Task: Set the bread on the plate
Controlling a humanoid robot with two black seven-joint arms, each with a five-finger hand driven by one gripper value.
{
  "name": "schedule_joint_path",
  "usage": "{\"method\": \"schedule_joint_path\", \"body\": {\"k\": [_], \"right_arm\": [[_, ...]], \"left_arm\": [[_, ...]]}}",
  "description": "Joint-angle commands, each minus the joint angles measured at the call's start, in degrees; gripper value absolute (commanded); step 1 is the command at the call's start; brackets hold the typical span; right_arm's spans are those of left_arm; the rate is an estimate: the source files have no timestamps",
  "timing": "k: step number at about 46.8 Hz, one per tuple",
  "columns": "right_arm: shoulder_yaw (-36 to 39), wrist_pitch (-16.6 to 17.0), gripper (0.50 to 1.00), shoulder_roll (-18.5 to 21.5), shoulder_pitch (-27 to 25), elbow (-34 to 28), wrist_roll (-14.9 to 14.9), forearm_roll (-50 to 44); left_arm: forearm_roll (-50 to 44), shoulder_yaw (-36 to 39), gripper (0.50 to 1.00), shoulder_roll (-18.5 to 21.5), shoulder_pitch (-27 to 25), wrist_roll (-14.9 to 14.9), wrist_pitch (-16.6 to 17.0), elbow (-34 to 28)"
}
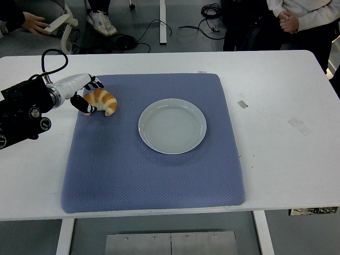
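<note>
The bread (103, 101), a golden croissant, lies on the far left part of the blue mat (154, 170). My left hand (86, 94) comes in from the left edge and wraps the bread's left end, with the thumb under its near side and the fingers (95, 83) over its far side. The bread seems to still touch the mat. A pale grey plate (172, 126) sits empty in the middle of the mat, about a hand's width to the right of the bread. My right arm is out of view.
The mat lies on a white table (287, 106) with small tape marks at the right. A person stands beyond the far right corner with hands clasped (289, 22). Another person's hand (33, 22) holds a chair arm at the top left.
</note>
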Motion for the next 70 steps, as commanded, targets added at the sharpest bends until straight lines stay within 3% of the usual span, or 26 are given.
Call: {"method": "schedule_joint_path", "body": {"k": [1, 23, 42, 60, 64, 67, 70], "right_arm": [[0.0, 0.0, 1.000, 0.0, 0.0, 0.0, 0.0, 0.0], [0.0, 0.0, 1.000, 0.0, 0.0, 0.0, 0.0, 0.0], [0.0, 0.0, 1.000, 0.0, 0.0, 0.0, 0.0, 0.0], [0.0, 0.0, 1.000, 0.0, 0.0, 0.0, 0.0, 0.0], [0.0, 0.0, 1.000, 0.0, 0.0, 0.0, 0.0, 0.0], [0.0, 0.0, 1.000, 0.0, 0.0, 0.0, 0.0, 0.0], [0.0, 0.0, 1.000, 0.0, 0.0, 0.0, 0.0, 0.0]], "left_arm": [[-0.1, -0.1, 0.798, -0.1, 0.0, 0.0, 0.0, 0.0], [-0.4, -0.1, 0.661, -1.9, 0.8, -0.9, 0.0, 0.0], [-1.0, -0.2, 0.598, -1.9, 0.9, -1.0, 0.0, -0.1], [-4.4, -0.5, 0.611, -1.4, 0.3, -2.2, -0.3, -0.2], [-6.0, -0.7, 0.592, -1.4, 0.3, -2.9, -0.6, -0.2], [-8.0, -0.7, 0.530, -1.3, 0.1, -4.5, -0.8, -0.3], [-9.8, -0.7, 0.514, -1.3, -0.6, -5.6, -1.5, -0.2]]}}
